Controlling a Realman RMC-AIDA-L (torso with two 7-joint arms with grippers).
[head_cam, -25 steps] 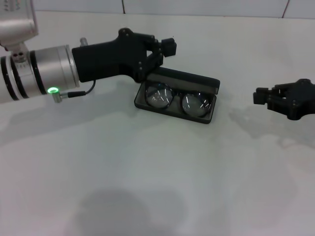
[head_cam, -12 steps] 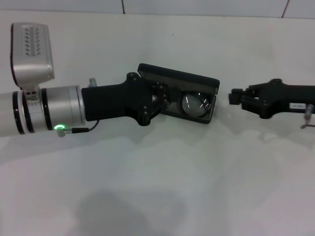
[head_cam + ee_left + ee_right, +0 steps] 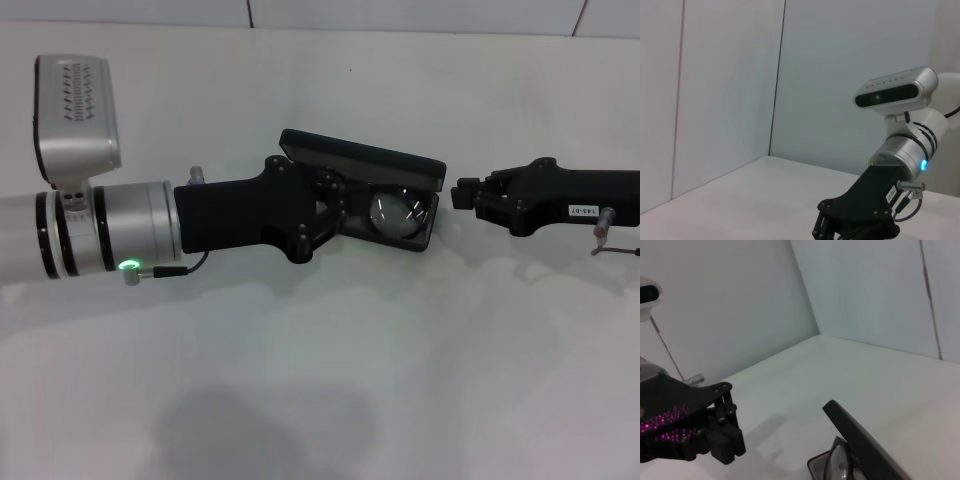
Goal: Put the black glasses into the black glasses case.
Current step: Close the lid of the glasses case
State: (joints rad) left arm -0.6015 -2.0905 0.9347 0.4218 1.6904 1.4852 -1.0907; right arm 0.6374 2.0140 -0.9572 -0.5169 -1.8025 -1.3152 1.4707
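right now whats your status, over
Left tool over the left end of the open black glasses case. Right tool just off its right end, not touching. Black glasses lying in the case. Lid up.

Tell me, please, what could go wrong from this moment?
The left gripper covers one end of the matte black glasses case; pressing there could bend the thin black wire-frame glasses lying inside. The right gripper is close to the other end and might push the case aside.

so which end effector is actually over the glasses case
The left end effector: it covers one end of the black glasses case. The right end effector stops just beside the other end.
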